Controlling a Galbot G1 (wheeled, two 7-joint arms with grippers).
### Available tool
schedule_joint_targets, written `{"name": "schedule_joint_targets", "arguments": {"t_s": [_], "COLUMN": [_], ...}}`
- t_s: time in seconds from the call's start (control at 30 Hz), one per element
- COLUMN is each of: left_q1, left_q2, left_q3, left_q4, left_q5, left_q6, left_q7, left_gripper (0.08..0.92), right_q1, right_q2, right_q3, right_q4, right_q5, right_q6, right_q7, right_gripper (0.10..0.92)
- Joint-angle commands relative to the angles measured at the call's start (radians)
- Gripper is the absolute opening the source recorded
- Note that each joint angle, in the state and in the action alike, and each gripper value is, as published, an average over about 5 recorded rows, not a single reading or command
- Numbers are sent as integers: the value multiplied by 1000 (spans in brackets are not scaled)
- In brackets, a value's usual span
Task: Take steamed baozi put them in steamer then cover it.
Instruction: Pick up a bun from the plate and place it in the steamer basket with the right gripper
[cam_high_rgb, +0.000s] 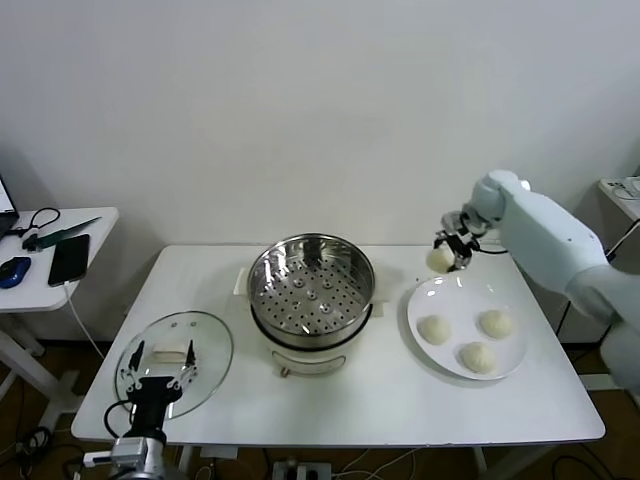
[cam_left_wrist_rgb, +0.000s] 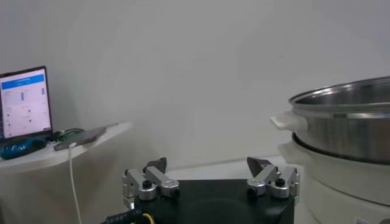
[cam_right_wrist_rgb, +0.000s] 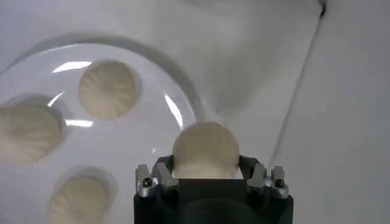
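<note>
Starting at the lower left of the head view, the glass cover lies flat on the white table, not yet used. The left gripper hangs over it with its jaws spread wide and nothing in them.

In the middle of the frame stands the steamer. Its perforated tray looks bare, so no bun seems to have gone in yet.

Further right, the white plate carries three baozi. Just above the plate's upper rim, the right gripper has its jaws clenched on a fourth baozi, held clear of the plate; the right wrist view shows the bun snug between the jaws.

By my reckoning the job has barely begun: one bun is in the air, three remain, and the covering comes last.
</note>
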Motion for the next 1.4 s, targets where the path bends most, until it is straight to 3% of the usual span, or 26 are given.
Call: {"name": "schedule_joint_targets", "arguments": {"t_s": [0.03,0.27,0.47,0.8,1.4], "left_q1": [9,22,30,42,41], "left_q2": [-2,0,7,12,15], "left_q3": [3,2,1,-1,-2], "left_q4": [-5,-9,-8,-14,7], "left_q5": [1,-1,-6,-8,-8], "left_q6": [0,-3,-6,-8,-12], "left_q7": [1,1,1,1,1], "left_gripper": [823,823,823,823,823], "right_q1": [279,308,232,12,-88], "right_q2": [61,212,303,393,446], "right_q3": [-235,-244,-240,-174,-131], "right_q4": [248,290,332,205,65], "right_q5": [139,54,-115,-416,-501], "right_q6": [82,185,266,348,375], "right_q7": [-22,-13,6,53,84], "right_gripper": [696,696,696,704,711]}}
